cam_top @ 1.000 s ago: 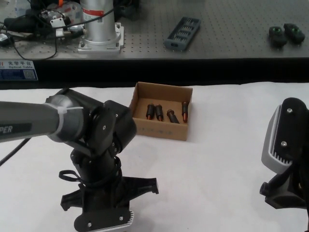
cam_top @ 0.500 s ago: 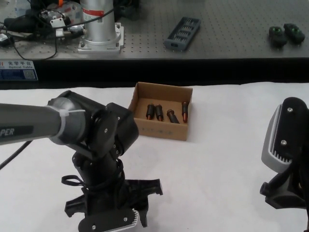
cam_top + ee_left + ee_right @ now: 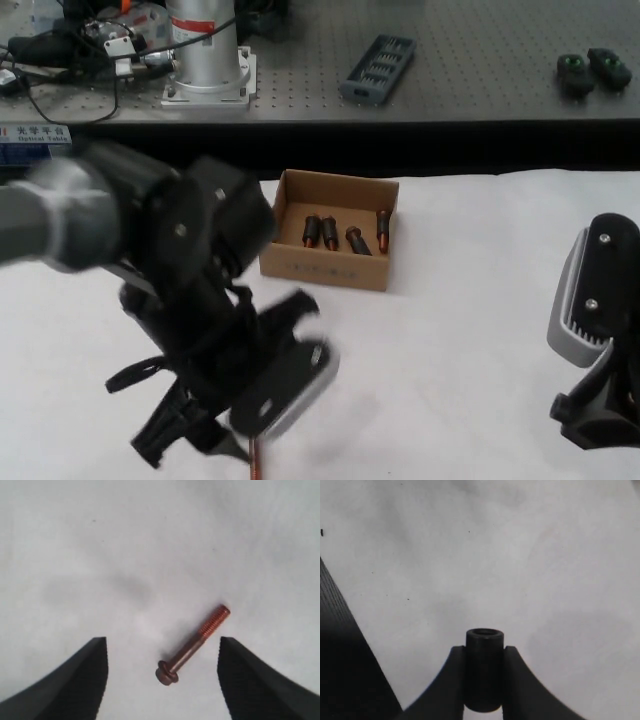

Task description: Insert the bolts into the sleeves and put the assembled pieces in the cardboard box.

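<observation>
A copper bolt [image 3: 192, 645] lies flat on the white cloth, between the fingers of my left gripper [image 3: 161, 652], which is open and hangs above it. In the high view the bolt's [image 3: 255, 462] end shows at the near edge, under the blurred left arm [image 3: 200, 320]. My right gripper [image 3: 484, 655] is shut on a black sleeve [image 3: 484, 672], held upright with its bore facing the camera, above bare cloth. The right arm [image 3: 600, 340] stands at the right edge. The cardboard box [image 3: 322, 268] sits mid-table with several assembled pieces [image 3: 345, 235] inside.
Behind the white cloth runs a dark perforated bench with a metal post base [image 3: 205, 60], cables, a blue rack [image 3: 378, 65] and two dark parts [image 3: 592, 70]. White cloth [image 3: 450, 330] lies bare between the two arms.
The left arm has swung and turned its wrist, blurred with motion, and the bolt's end now shows beneath it. The right arm has sunk slightly. The box is unchanged.
</observation>
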